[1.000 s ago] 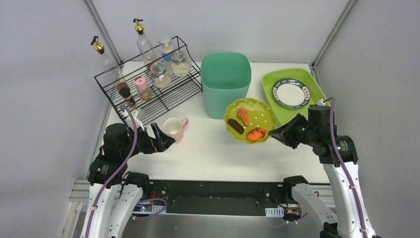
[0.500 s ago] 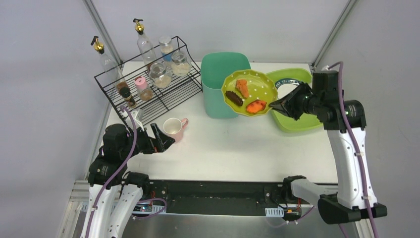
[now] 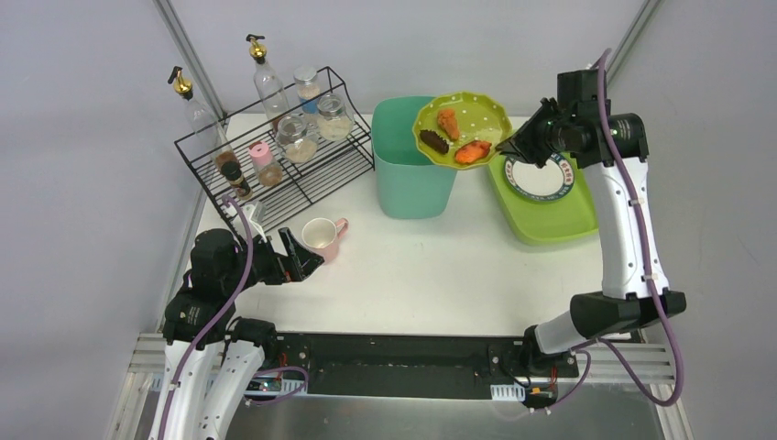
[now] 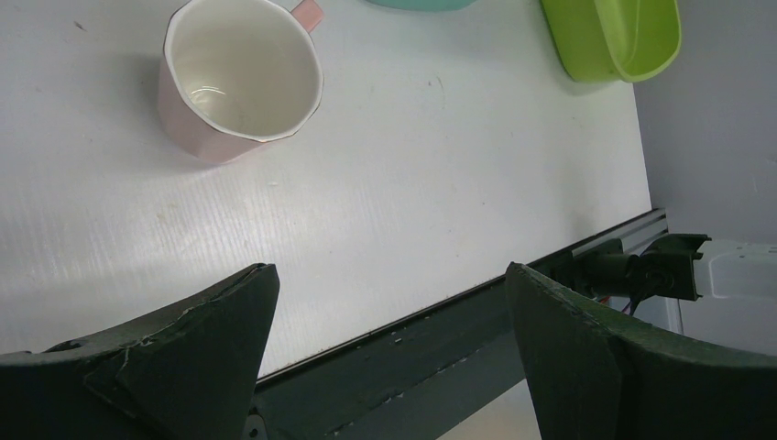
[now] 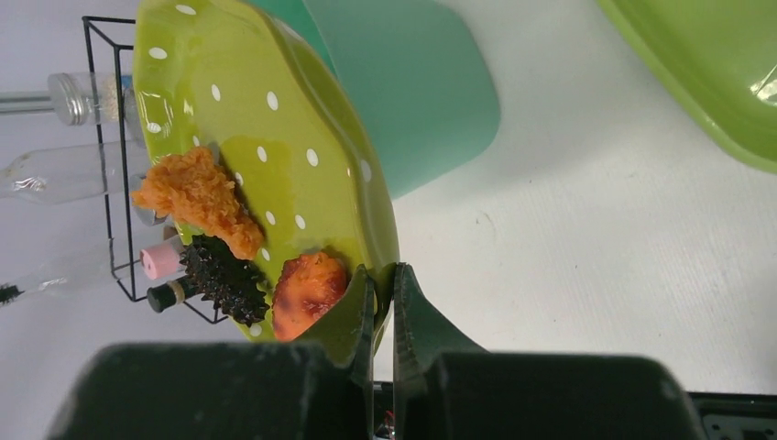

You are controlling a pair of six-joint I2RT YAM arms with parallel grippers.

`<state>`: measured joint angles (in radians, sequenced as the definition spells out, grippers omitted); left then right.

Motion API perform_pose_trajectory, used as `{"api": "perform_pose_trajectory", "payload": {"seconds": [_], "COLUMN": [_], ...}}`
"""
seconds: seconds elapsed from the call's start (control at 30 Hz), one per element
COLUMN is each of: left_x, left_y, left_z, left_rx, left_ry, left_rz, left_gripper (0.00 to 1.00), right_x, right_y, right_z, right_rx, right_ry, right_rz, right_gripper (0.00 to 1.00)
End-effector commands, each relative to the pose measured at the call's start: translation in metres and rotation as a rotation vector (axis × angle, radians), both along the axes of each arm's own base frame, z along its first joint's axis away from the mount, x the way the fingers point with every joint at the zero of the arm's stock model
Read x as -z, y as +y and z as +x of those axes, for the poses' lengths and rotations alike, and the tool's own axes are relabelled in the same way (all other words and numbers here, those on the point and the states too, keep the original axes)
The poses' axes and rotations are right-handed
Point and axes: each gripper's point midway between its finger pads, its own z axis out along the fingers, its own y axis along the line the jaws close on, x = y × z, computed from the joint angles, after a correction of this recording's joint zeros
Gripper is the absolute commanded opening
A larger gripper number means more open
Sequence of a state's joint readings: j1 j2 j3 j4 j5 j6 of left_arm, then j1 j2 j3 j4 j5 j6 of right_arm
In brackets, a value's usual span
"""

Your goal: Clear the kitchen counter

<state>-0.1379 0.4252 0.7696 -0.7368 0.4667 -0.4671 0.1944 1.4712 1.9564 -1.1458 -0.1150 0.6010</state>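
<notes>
Above the teal bin (image 3: 410, 174), at the far side of the kitchen counter (image 3: 431, 280), the right gripper (image 5: 383, 291) is clenched on the rim of the green dotted plate (image 3: 458, 119). The jaws pinch the edge from both sides w/ almost no gap. The plate is held in the air, and I judge the purpose is to tip the leftovers into the bin: an orange fried piece (image 5: 197, 197), a dark spiky piece (image 5: 220, 280) and a reddish piece (image 5: 307, 286). After that the plate prob. goes to the lime tray (image 3: 550, 220), where a white plate (image 3: 539, 174) lies. The food is not yet off the plate. The counter lies well below this gripper, not touching it.

The left gripper (image 4: 389, 284) is released, jaws wide apart, holding nothing. It hovers well above the counter's near-left part. The pink cup (image 4: 240, 78) stands upright near its front, apart from both fingers, so it is prob. the next thing to take. The black wire rack (image 3: 275, 151) w/ bottles stands at the far-left corner.
</notes>
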Motion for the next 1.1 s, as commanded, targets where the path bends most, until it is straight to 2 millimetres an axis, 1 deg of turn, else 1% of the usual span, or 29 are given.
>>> {"api": "perform_pose_trajectory", "payload": {"seconds": [0.0,0.13,0.3,0.47,0.5,0.67,0.8,0.9,1.07], "left_x": [-0.004,-0.004,-0.004,-0.004,-0.004,-0.003,-0.004,-0.004,-0.003], "left_y": [-0.003,-0.003,-0.003,-0.003,-0.003,-0.003,-0.003,-0.003,-0.004], "left_z": [0.004,0.004,0.005,0.005,0.005,0.005,0.004,0.005,0.005], "left_rx": [0.020,0.020,0.017,0.017,0.016,0.017,0.020,0.020,0.022], "left_ry": [-0.031,-0.029,-0.029,-0.029,-0.029,-0.026,-0.028,-0.026,-0.021], "left_rz": [-0.005,-0.005,-0.003,-0.004,-0.004,-0.004,-0.005,-0.004,-0.004], "left_gripper": [1.00,1.00,1.00,1.00,1.00,1.00,1.00,1.00,1.00], "right_x": [-0.061,-0.059,-0.056,-0.060,-0.061,-0.070,-0.072,-0.069,-0.060], "right_y": [0.008,0.007,0.014,0.028,0.026,0.029,0.031,0.036,0.042], "right_z": [0.027,0.043,0.059,0.071,0.076,0.096,0.111,0.120,0.134], "right_rx": [-0.031,-0.045,-0.094,-0.145,-0.130,-0.115,-0.100,-0.114,-0.135], "right_ry": [-0.247,-0.264,-0.298,-0.352,-0.361,-0.395,-0.407,-0.426,-0.463], "right_rz": [0.032,-0.017,-0.094,-0.172,-0.194,-0.238,-0.251,-0.261,-0.327], "right_gripper": [0.00,0.00,0.00,0.00,0.00,0.00,0.00,0.00,0.00]}}
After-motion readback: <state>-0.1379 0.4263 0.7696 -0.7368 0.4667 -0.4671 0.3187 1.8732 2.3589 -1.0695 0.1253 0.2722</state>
